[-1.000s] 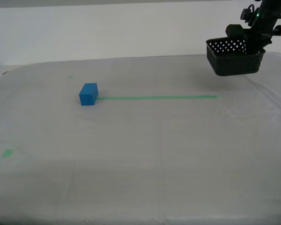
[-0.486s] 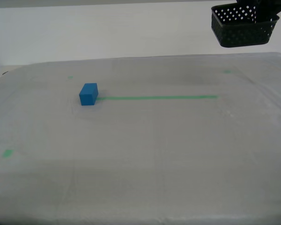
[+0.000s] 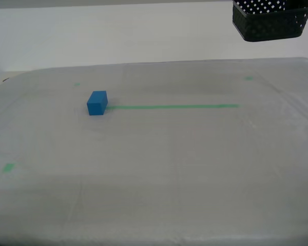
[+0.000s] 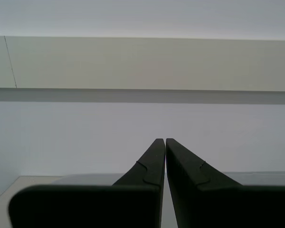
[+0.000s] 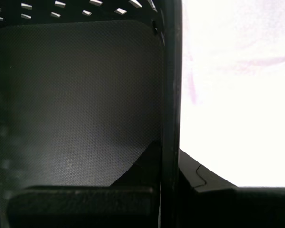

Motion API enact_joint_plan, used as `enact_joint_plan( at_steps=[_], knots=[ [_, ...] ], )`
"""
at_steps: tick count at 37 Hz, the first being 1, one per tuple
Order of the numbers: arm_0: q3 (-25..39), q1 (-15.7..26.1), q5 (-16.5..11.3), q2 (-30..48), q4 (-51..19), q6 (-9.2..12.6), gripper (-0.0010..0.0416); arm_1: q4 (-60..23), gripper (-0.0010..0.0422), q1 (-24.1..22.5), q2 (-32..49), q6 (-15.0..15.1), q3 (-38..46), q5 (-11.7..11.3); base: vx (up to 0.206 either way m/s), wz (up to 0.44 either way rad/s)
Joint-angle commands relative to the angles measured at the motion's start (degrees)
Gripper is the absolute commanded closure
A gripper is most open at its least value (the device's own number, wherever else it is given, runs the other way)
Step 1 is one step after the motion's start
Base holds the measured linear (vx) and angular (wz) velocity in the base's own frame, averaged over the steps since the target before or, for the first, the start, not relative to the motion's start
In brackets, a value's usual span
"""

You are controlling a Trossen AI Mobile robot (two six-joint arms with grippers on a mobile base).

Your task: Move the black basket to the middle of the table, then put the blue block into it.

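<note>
The near half of the desk (image 3: 159, 200) is plain sheeting with one small green tape mark (image 3: 8, 167) at about eight o'clock in the exterior view. Further back, the blue block (image 3: 97, 102) sits flat at ten o'clock, at the end of the green tape line (image 3: 172, 106). Farthest off, at one o'clock, the black basket (image 3: 269, 19) hangs well above the desk. The first end effector (image 5: 170, 190) is clamped on the basket's wall, one finger inside, one outside. The second end effector (image 4: 165, 156) has its fingers pressed together on nothing, facing a bare wall.

The desk's middle lies down and toward seven o'clock from the basket, which I judge is where it must be carried.
</note>
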Motion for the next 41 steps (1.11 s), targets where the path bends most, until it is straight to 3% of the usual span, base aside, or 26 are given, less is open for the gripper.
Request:
enact_joint_plan(
  at_steps=[1,15,21,31,41],
  knots=[
    [0.04,0.79,-1.09,-0.42,-0.13,0.46,0.0407,0.24,0.0412,-0.02,-0.02,0.11,0.09,-0.07,0.000,0.000],
    [0.04,5.73,-3.10,-3.10,-0.02,4.98,0.0407,0.24,0.0412,-0.02,-0.02,0.11,0.07,-0.04,0.000,0.000],
    [0.04,7.08,-4.70,-4.96,-2.91,8.20,0.0407,0.24,0.0412,-0.02,-0.02,0.11,0.07,-0.04,0.000,0.000],
    [0.17,8.31,-8.68,-5.46,-7.06,8.48,0.0407,0.24,0.0412,0.00,-0.02,0.11,0.07,-0.04,0.000,0.000],
    [0.17,8.37,-9.05,-10.32,-9.40,7.61,0.0407,0.24,0.0412,0.00,-0.02,0.11,0.07,-0.04,0.000,0.000]
  ],
)
